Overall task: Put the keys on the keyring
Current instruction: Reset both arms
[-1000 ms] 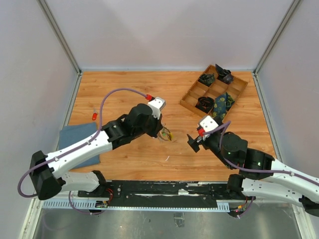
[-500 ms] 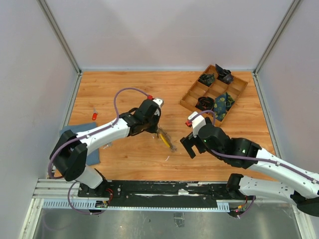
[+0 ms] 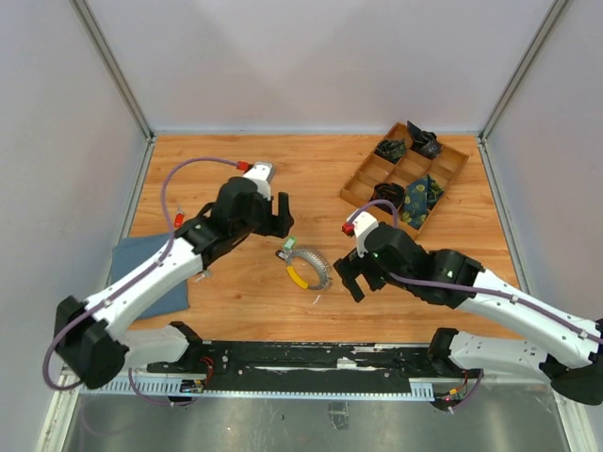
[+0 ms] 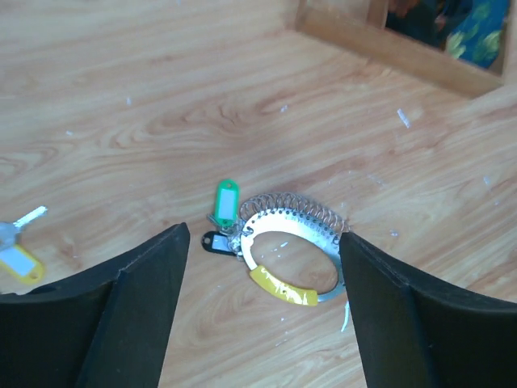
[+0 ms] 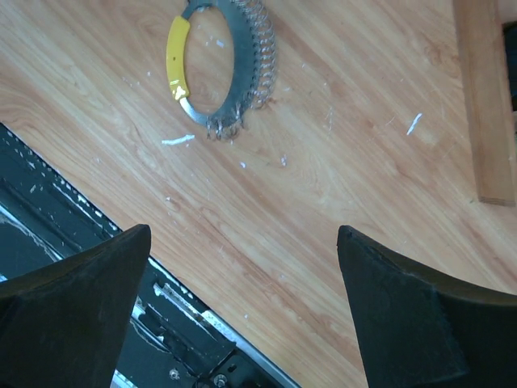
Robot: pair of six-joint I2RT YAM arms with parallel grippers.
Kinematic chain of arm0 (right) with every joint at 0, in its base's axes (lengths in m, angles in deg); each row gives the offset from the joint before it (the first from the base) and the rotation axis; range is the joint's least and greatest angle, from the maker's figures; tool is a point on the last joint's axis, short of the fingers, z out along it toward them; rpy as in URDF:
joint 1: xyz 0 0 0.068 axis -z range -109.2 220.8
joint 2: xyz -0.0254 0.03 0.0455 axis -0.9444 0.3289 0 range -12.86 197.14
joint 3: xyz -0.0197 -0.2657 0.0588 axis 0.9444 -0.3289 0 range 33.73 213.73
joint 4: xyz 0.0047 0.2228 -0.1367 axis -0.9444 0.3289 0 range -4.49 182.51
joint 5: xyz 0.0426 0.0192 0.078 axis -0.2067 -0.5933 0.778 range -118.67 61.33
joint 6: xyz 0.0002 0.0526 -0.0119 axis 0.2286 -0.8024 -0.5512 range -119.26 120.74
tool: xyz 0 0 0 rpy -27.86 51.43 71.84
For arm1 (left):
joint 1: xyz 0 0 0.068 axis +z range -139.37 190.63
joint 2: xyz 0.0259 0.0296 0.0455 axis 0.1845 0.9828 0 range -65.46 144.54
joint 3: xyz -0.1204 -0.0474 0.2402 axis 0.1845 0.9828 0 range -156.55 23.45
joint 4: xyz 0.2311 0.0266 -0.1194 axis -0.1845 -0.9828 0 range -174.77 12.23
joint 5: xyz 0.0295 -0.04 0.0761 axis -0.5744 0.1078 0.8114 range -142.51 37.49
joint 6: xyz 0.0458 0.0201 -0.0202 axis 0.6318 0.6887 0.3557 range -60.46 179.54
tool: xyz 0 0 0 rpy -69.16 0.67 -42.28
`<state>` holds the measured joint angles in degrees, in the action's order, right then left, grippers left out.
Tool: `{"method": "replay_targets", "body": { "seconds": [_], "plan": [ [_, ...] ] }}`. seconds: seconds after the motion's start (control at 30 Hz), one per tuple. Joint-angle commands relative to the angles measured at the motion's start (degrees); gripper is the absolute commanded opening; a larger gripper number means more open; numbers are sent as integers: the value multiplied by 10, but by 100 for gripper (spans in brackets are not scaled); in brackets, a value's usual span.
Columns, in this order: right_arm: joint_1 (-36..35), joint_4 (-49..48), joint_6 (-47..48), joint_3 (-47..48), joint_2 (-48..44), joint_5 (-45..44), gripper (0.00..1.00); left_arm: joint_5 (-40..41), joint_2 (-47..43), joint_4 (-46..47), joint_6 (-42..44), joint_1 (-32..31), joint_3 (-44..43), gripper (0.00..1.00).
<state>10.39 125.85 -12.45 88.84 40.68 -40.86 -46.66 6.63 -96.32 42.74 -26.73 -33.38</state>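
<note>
1. Keyring [image 3: 320,261] with a broad grey band lies flat on the wooden table [image 3: 226,160], between the two grippers and touching neither. A smooth, bright yellow sleeve [image 4: 283,287] covers its near arc, and a close row of small metal pieces bristles around the rest like a coil.
2. A flat green tag [image 4: 226,200] and a black tag [image 4: 216,242], both plastic and rounded, lie against the ring's left edge in the left wrist view. A glint of silver metal shows between them. I cannot tell whether they hang on the ring.
3. A small silver key [image 4: 28,217] with a pale yellow tag [image 4: 19,263] beside it lies at the left edge of that view, well apart from the ring.
4. A tiny red-headed piece [image 3: 178,219] lies near the far edge of a folded blue cloth [image 3: 141,268]. It is too small to make out further.
5. The left gripper [image 3: 281,217] hangs above the table just beyond the ring. Its broad matte black fingers [image 4: 121,323] are spread apart with nothing between them.
6. The right gripper [image 3: 350,281] sits just to the right of the ring. Its dark fingers [image 5: 73,315] are spread wide over bare wood and hold nothing.
7. A shallow wooden tray [image 3: 452,155] with square compartments stands at the far right. It holds dark rolled fabric bundles [image 3: 388,195] and a blue-green patterned one [image 3: 421,193].
</note>
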Motion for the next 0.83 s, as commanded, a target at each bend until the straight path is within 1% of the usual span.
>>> {"method": "replay_targets", "body": {
  "seconds": [0.0, 0.07, 0.13, 0.2, 0.27, 0.4, 0.57, 0.67, 0.8],
  "plan": [
    [43, 62, -2, 73, 25, 1, 98, 23, -120, -5, -11, 19, 33, 87],
    [122, 24, -13, 56, -7, 113, 98, 29, -166, -19, -20, 32, 45, 92],
    [203, -7, -29, 38, -44, 179, 98, 39, -208, -41, -30, 53, 52, 96],
    [267, -7, -40, 37, -74, 197, 98, 43, -247, -60, -38, 81, 56, 98],
    [306, -15, -47, 31, -117, 193, 98, 48, -283, -79, -46, 112, 57, 99],
    [315, -42, -52, 10, -210, 143, 98, 106, -357, -111, -68, 117, 59, 100],
    [315, -32, -42, -3, -272, 100, 98, 139, -444, -123, -77, 117, 77, 100],
    [315, -29, -40, -11, -293, 93, 98, 142, -470, -134, -77, 117, 83, 100],
    [315, -27, -31, -13, -301, 95, 98, 144, -479, -153, -77, 117, 85, 100]
  ]
}}
